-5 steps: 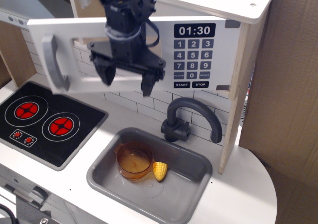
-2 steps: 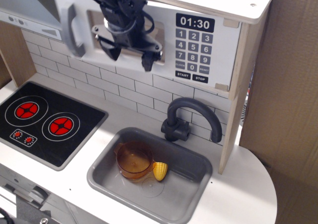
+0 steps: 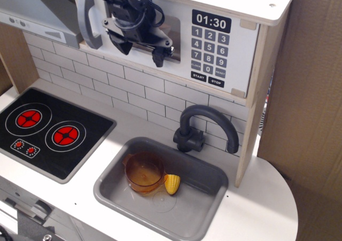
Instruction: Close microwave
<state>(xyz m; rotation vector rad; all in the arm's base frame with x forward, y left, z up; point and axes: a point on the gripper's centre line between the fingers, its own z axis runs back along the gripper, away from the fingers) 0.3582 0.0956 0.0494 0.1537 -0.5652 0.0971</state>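
The pale-wood microwave (image 3: 251, 48) sits at the top of the play kitchen. Its white door (image 3: 184, 64) lies nearly flat against the front, with the grey bar handle (image 3: 87, 21) at the left and the black keypad (image 3: 210, 48) reading 01:30 at the right. My black gripper (image 3: 140, 48) is pressed up against the door's window, fingers spread open and empty, one fingertip (image 3: 157, 58) near the door's lower edge.
A grey range hood (image 3: 32, 8) is at the upper left. A black stovetop (image 3: 48, 129) with red burners is below. The grey sink (image 3: 211, 198) holds an amber pot (image 3: 143, 172) and a corn piece (image 3: 172, 184). A dark faucet (image 3: 206, 124) stands behind the sink.
The door has swung from partly open to nearly flat against the microwave. My gripper has moved up and back with it.
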